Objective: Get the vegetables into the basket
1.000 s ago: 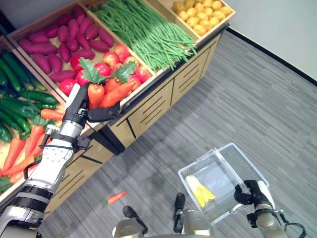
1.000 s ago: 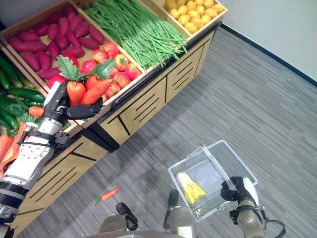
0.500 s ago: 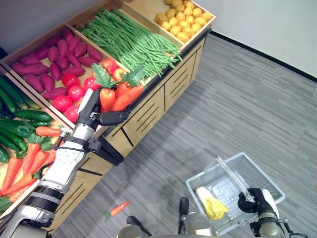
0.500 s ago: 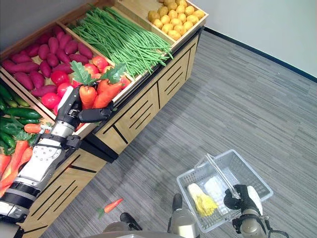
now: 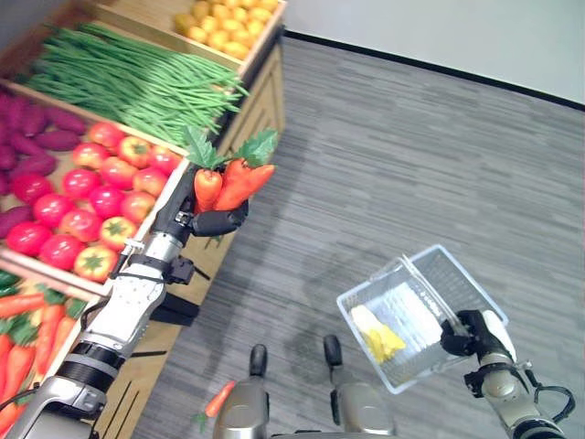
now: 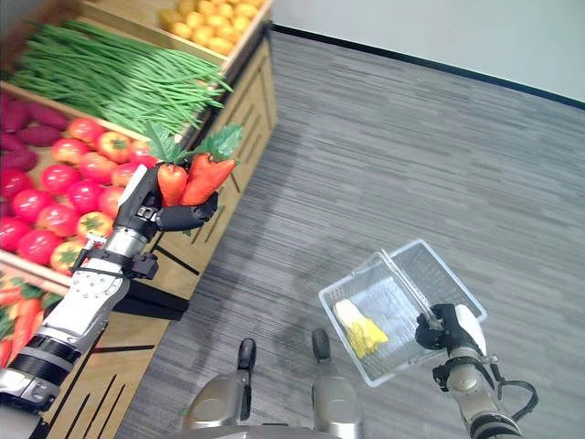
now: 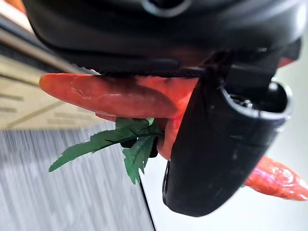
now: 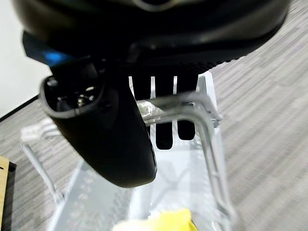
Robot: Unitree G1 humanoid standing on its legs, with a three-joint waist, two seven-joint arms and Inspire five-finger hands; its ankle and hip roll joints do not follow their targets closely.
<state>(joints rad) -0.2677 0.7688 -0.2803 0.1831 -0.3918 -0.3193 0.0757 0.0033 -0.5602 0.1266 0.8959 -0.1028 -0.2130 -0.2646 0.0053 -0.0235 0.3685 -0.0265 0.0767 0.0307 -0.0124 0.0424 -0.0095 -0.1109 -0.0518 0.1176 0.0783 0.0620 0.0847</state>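
Observation:
My left hand [image 5: 196,218] is shut on a bunch of orange carrots [image 5: 230,183] with green leafy tops, held up in front of the produce stand; the carrots [image 7: 110,96] press against the palm in the left wrist view. At the lower right my right hand [image 5: 471,331] is shut on the metal handle [image 8: 183,102] of a clear plastic basket [image 5: 457,283] hanging over the floor. A yellow vegetable [image 5: 375,335] lies inside the basket. One loose carrot [image 5: 218,399] lies on the floor near the stand's foot.
The wooden produce stand [image 5: 260,87] runs along the left, with bins of green beans [image 5: 128,82], tomatoes [image 5: 82,201], yellow fruit [image 5: 219,27], purple sweet potatoes [image 5: 27,137] and carrots [image 5: 27,329]. Grey carpet [image 5: 430,155] stretches between stand and basket.
The camera has turned, shifting the stand leftward in view. My left hand with the carrots has come away from the stand's edge towards the open floor. The basket stays in my right hand.

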